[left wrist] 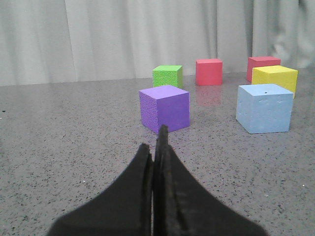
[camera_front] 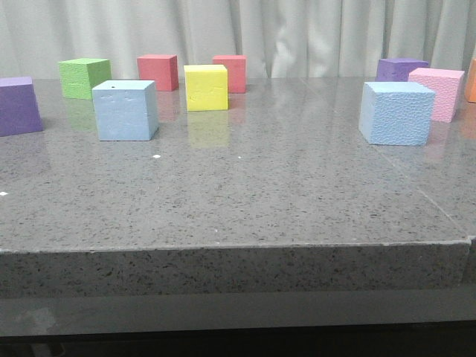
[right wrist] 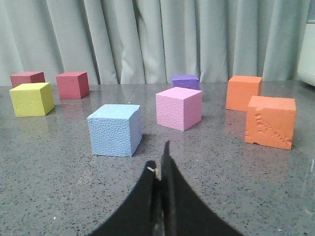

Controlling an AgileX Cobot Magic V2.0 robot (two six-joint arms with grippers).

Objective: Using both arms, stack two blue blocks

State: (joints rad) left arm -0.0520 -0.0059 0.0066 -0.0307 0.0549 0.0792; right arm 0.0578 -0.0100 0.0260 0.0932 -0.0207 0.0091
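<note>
Your two blue blocks sit well apart on the grey speckled desk [camera_front: 245, 193]. The smooth blue block [camera_front: 125, 110] stands toward the left in the front view, with a yellow cube [camera_front: 206, 87] just behind and to its right and a purple cube [camera_front: 18, 105] further left near the edge. The pebbled blue block [camera_front: 396, 112] stands on the right, close in front of a pink cube [camera_front: 445, 92], though from this low angle you cannot tell whether those two touch.

Neither arm shows in the front view. In the left wrist view, your left gripper [left wrist: 158, 147] has its jaws clenched together on nothing, pointed toward the purple cube, with the smooth blue block off to one side and clear of the fingers. In the right wrist view, your right gripper [right wrist: 160, 164] is likewise pressed closed and empty, low over the desk, the pebbled blue block near but not touching it.
</note>
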